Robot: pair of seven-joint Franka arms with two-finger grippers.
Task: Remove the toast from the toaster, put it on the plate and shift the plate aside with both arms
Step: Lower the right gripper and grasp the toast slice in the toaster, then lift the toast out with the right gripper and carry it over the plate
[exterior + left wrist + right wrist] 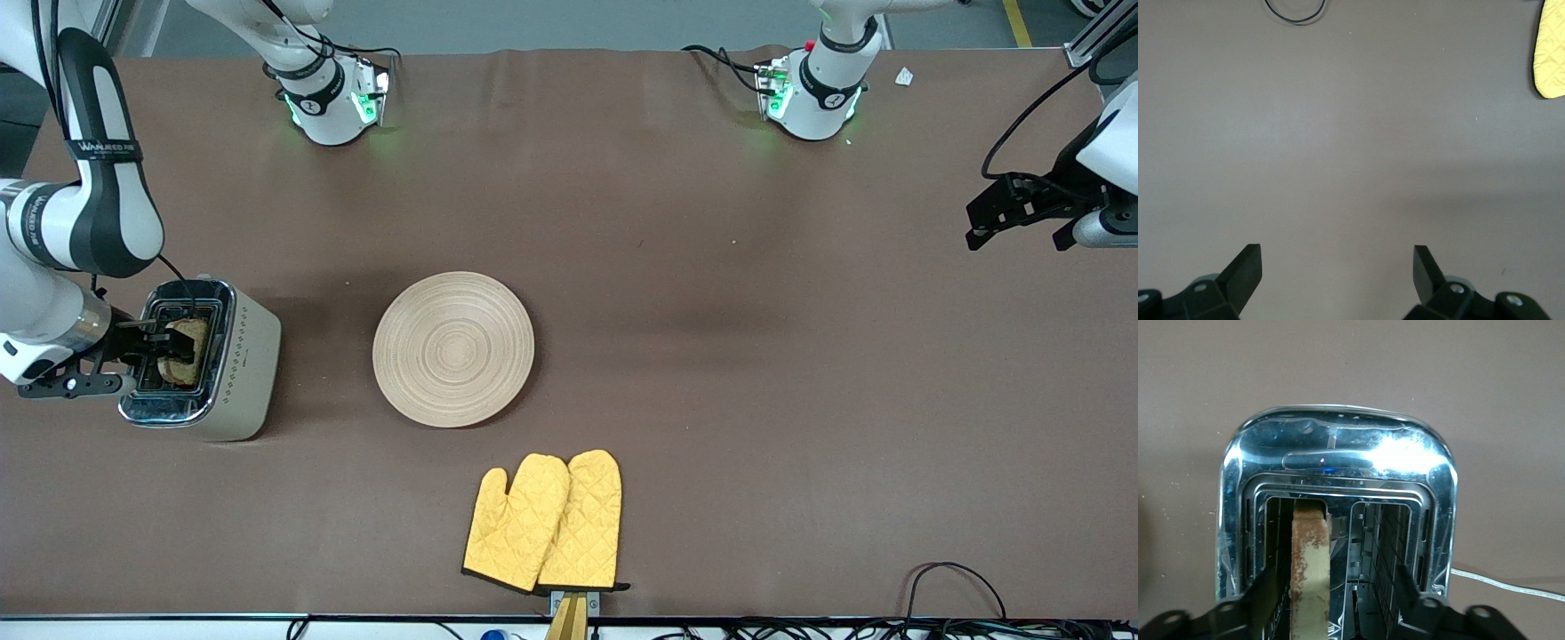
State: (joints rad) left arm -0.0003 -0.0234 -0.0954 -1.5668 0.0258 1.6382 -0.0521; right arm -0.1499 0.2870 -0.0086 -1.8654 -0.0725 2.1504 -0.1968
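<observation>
The toast [188,348] stands upright in a slot of the steel toaster [242,360], at the right arm's end of the table. My right gripper [167,343] is open and low over the toaster top. In the right wrist view its fingers [1269,590] stand wide on either side of the toast [1309,560], not closed on it. The plate [453,348] lies bare on the brown table, beside the toaster toward the middle. My left gripper [1018,236] waits open and empty above bare table at the left arm's end; it also shows in the left wrist view [1337,259].
Two yellow oven mitts [544,523] lie nearer the front camera than the plate, at the table's front edge; one mitt's tip shows in the left wrist view [1550,53]. A black cable [951,576] loops at the front edge. The toaster's white cord [1511,584] trails on the cloth.
</observation>
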